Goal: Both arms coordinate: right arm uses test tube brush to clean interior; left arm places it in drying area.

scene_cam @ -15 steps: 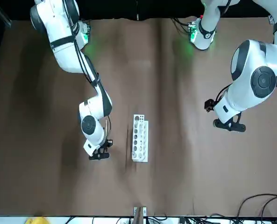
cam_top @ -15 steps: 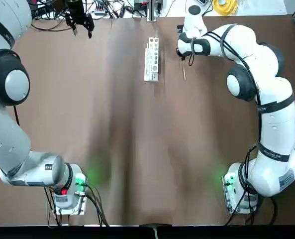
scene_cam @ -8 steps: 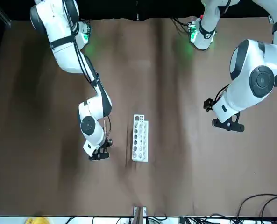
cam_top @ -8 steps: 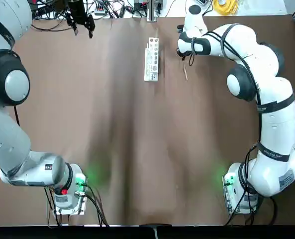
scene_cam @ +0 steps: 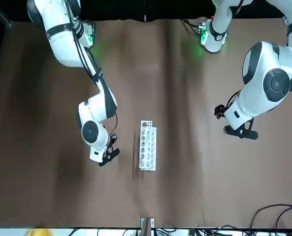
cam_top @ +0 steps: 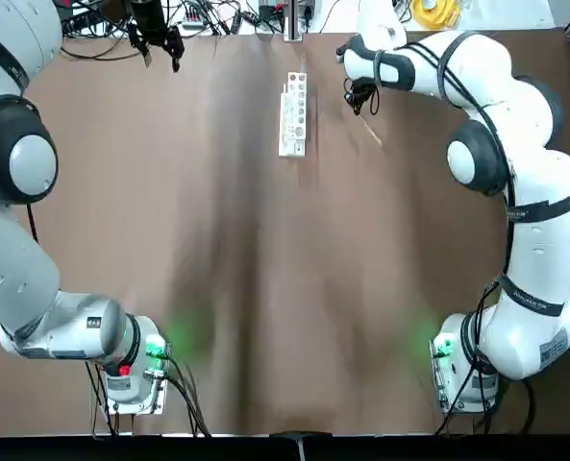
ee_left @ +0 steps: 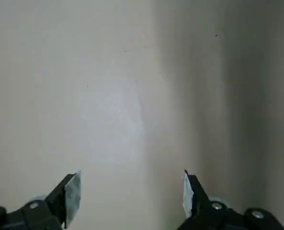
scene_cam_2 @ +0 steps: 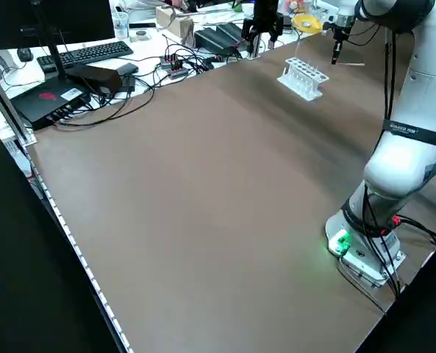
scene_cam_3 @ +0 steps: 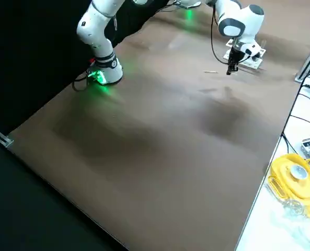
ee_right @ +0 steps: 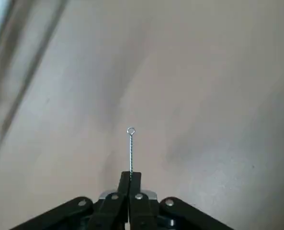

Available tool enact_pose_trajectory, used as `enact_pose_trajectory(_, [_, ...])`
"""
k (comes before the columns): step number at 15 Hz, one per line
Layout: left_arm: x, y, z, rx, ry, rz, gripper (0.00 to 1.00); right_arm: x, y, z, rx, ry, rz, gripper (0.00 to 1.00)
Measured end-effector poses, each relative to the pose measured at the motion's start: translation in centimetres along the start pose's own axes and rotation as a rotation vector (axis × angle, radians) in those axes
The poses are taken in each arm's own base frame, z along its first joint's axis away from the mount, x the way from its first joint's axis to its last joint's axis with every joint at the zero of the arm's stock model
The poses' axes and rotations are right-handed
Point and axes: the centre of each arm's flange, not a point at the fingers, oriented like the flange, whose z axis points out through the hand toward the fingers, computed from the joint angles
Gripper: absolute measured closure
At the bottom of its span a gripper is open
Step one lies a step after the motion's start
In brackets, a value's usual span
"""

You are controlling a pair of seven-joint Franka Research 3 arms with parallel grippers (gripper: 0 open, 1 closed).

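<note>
Test tube brush (ee_right: 131,152) is shown in the right wrist view as a thin, straight, silvery wire, twisted along its length and ended by a small round loop; in the top view it is seen as a slim, pale stick, set at a slant. The wire is gripped between the fingertips of the right gripper (ee_right: 130,173), whose two black fingers are brought together on it, and the looped end is left projecting beyond them. From the gripper, as seen from overhead, the pale stick is pointed back toward the robot's side of the table (cam_top: 265,288) and slightly to the robot's right. By the right arm (cam_top: 544,240), along whose white links a black cable is strapped with dark bands, the gripper is held toward the far part of the table. To the robot's left of this gripper, well apart from it and from the brush, the white rack (scene_cam: 147,147) is placed, its top pierced by a row of round holes and its long side laid in line with the robot's reach. Farther to the left, beyond the rack, the left gripper (ee_left: 133,194) is held near the far table edge by the left arm (cam_top: 35,279), with its fingers spread wide and nothing held between them.
</note>
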Motion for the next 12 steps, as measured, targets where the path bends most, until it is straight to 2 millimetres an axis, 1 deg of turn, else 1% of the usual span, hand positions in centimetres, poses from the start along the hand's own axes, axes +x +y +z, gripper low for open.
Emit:
enact_pose_trajectory(3, [0.0,0.0,0.0,0.0,0.004,0.0,0.0,-0.4,2.0,-2.8,0.095,-0.006,-0.049,0.98])
enact_pose_trajectory(5, [0.1,-0.1,0.0,0.0,0.005,0.0,0.0,-0.2,3.3,-4.5,0.115,0.025,-0.154,0.98])
enact_pose_trajectory(6, [0.1,0.0,-0.1,0.0,0.006,0.001,0.0,-0.1,3.2,-4.9,0.13,0.044,-0.234,0.98])
enact_pose_trajectory(8, [0.1,0.3,-0.2,-0.001,0.008,0.005,0.0,0.2,2.2,-5.0,0.183,0.078,-0.343,0.98])
enact_pose_trajectory(12, [0.0,0.9,-0.4,-0.002,0.013,0.012,0.0,0.8,0.4,-5.8,0.259,0.142,-0.439,0.98])
